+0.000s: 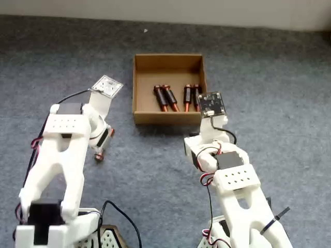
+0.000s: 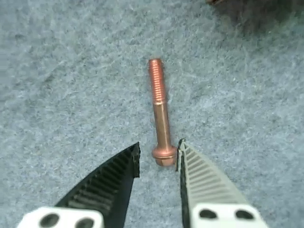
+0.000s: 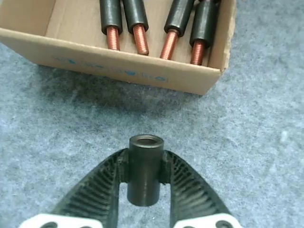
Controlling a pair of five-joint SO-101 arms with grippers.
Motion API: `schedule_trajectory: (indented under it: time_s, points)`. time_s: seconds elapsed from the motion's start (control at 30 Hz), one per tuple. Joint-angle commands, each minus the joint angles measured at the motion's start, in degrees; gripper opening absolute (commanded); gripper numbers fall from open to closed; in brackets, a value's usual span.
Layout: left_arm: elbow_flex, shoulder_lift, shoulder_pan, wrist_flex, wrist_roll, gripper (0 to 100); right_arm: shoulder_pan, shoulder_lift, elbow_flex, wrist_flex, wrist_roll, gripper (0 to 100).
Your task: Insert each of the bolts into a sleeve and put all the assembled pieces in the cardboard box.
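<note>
Left gripper [image 2: 159, 146], fingers apart, tips flanking the head of a copper bolt [image 2: 160, 109] lying flat on grey carpet [image 2: 61, 85], threads pointing away. Cardboard box [image 3: 123, 66]: four assembled pieces [image 3: 135, 14] lie parallel. Right gripper [image 3: 145, 156] clamps black sleeve [image 3: 145, 173], bore end toward the box

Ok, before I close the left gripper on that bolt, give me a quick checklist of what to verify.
1. The left gripper is open astride the bolt head: ok.
2. The bolt lies flat on the carpet: ok.
3. The right gripper is shut on the sleeve: ok.
4. The sleeve bore's visible end is clear: ok.
5. Four assembled pieces lie inside the cardboard box: ok.
</note>
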Motion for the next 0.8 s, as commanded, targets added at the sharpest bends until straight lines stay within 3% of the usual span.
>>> schedule_trajectory:
  time_s: [0.0, 0.2, 0.4, 0.7, 0.77]
  points:
    - [-7.9, 7.6, 0.7, 0.4, -0.5, 16, 0.3, -2.1, -0.4, -1.2, 0.5, 0.6]
    - [-12.9, 17.5, 4.9, 0.4, -0.4, 15, 0.3, -2.0, -0.4, -1.2, 0.5, 0.6]
    - [-15.8, 25.9, 4.1, 0.3, -0.4, 13, 0.3, -2.0, -0.4, -1.2, 0.5, 0.6]
    - [-17.9, 28.2, 3.8, 3.5, -0.8, 9, 0.3, -2.0, -0.4, -1.2, 0.5, 0.6]
    - [-18.2, 28.0, 4.1, 3.3, -1.7, 4, 0.3, -2.0, -0.4, -1.2, 0.5, 0.6]
